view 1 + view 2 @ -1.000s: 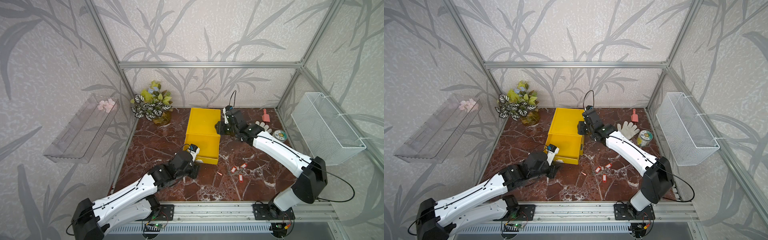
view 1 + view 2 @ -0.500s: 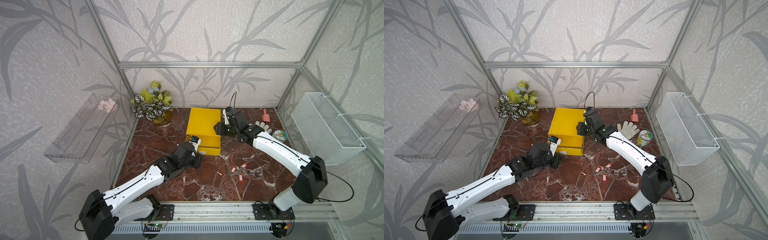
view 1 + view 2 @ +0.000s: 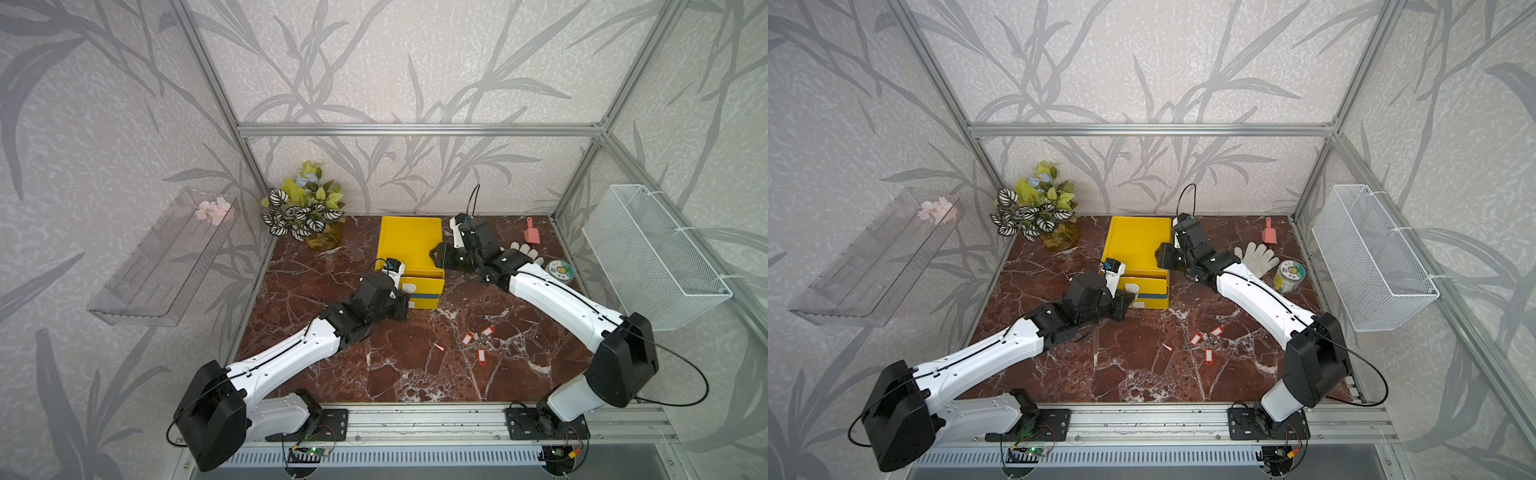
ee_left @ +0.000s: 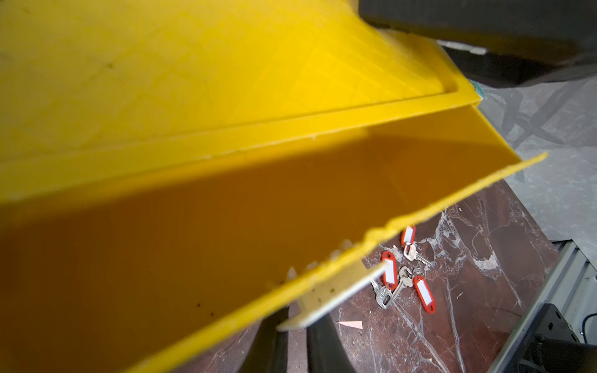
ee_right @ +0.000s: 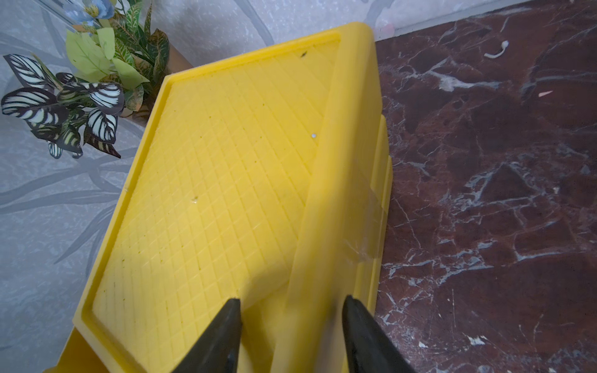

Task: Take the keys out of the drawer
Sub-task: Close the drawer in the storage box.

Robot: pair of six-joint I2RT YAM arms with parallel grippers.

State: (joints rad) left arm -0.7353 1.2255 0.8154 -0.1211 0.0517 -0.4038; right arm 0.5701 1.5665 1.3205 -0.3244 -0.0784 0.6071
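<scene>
three red-tagged keys [image 3: 476, 345] lie on the bench [image 3: 395, 374] toward its front edge, outside the drawer [image 3: 424, 291]. beyond, our left claw [image 4: 295, 323] pinches the drawer's white handle [image 4: 339, 290]; farthest, our right claw [image 5: 290, 306] stands wide astride the right rim of the box [image 3: 409, 241].

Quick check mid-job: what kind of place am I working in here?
Probably a staged robot test cell, not a real room: aluminium frame, wallpapered panels, bolted mounting rail.

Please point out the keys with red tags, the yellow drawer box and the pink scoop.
silver metal keys with red plastic tags [image 4: 389, 274]: left wrist view, on one tag's white label.
yellow plastic drawer box [image 3: 409, 245]: a top view, on its flat top.
pink plastic scoop [image 3: 531, 236]: a top view, on its bowl.
</scene>
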